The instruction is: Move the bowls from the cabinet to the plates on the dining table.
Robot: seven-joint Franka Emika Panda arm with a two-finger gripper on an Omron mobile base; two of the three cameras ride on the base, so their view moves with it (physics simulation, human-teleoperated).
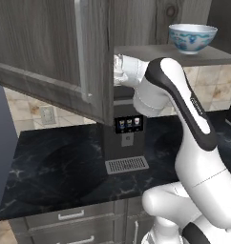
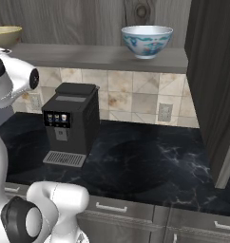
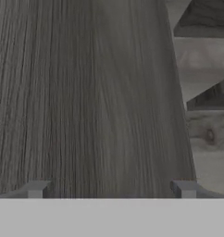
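With its gripper [image 3: 109,190] spread wide against the cabinet [image 1: 46,43] door, it should keep pushing the door further open.

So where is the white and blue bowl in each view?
Left base view: white and blue bowl top right, on the cabinet shelf.
Right base view: top centre, same shelf.
Hand view: wood grain, no bowl.
Shared landmark: coffee machine.
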